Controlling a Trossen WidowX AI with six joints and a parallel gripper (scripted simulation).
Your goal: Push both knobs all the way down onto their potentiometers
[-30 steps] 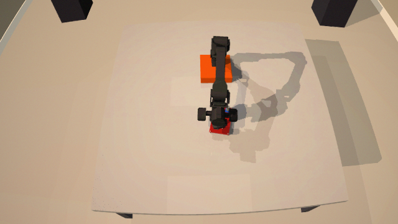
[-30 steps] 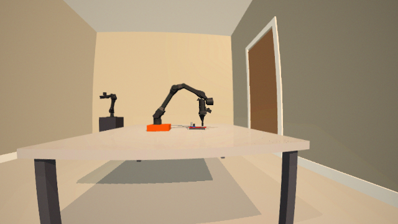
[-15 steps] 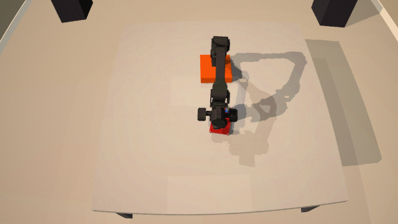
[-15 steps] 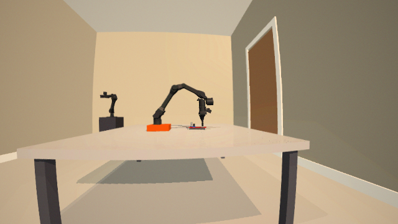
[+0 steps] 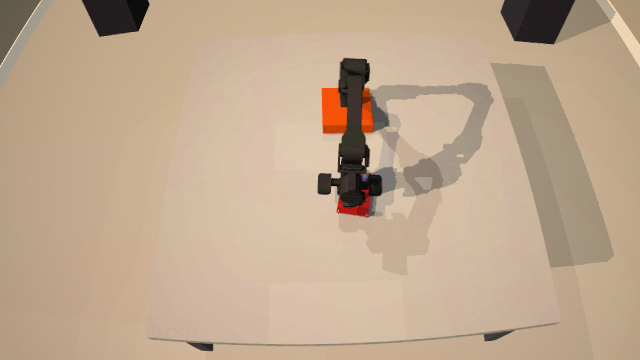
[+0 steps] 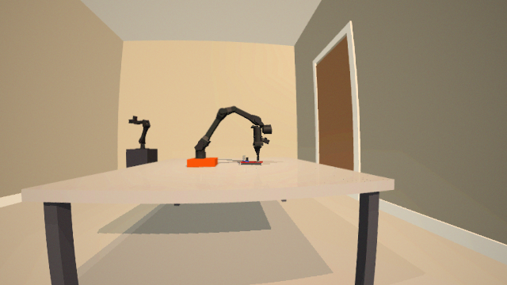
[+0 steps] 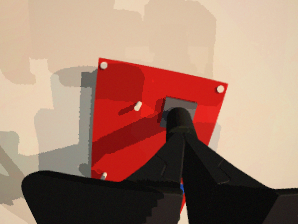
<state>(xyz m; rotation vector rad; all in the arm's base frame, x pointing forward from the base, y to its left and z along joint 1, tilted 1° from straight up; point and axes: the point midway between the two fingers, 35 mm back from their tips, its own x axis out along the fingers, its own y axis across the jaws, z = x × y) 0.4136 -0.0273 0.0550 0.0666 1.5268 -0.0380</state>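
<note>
Now closed, empty pincer (image 7: 177, 117) tip-down on dark knob (image 7: 180, 106), red board (image 7: 127, 129) flat, slightly skewed.

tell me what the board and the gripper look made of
Board: flat matte red sheet with pale dots at its corners, probably painted or laminated circuit stock. Gripper: uniform matte black, no shine, likely plastic or coated metal; can't tell which.

Pale table (image 6: 277, 182) on dark legs, brown door (image 6: 334, 107) to the right, two dark blocks (image 5: 116, 15) at the far corners.
</note>
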